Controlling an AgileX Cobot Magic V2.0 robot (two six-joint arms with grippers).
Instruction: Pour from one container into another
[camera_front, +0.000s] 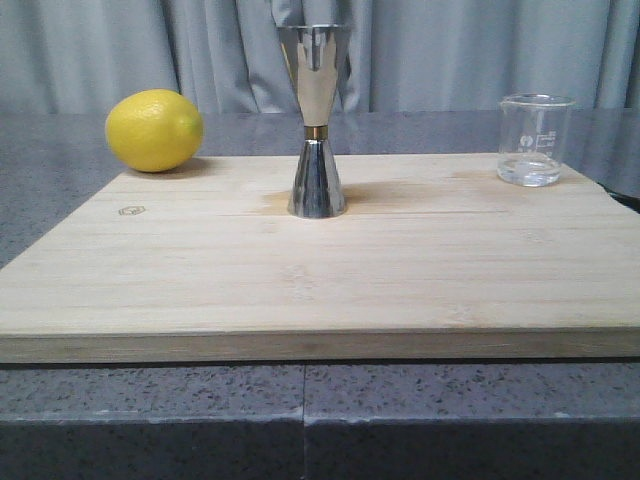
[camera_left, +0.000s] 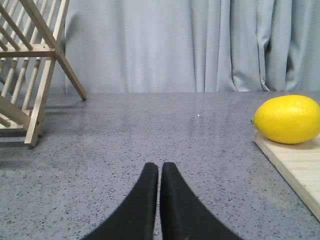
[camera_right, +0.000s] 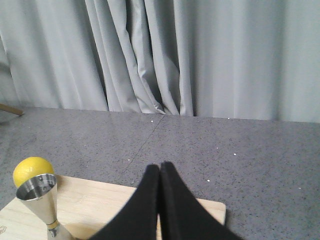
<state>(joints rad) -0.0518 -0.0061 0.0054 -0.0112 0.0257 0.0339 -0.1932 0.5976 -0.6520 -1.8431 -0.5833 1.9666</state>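
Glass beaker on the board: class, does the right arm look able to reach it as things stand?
Probably yes. The glass beaker stands alone at the cutting board's far right corner, well apart from the steel jigger. The right gripper is shut and would need opening.

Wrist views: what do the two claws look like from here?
Both look the same: the left claw and the right claw each show two matte black fingers, broad at the base and curving to narrow rounded tips. No markings, pads or cables show on either. The arms themselves are out of view.
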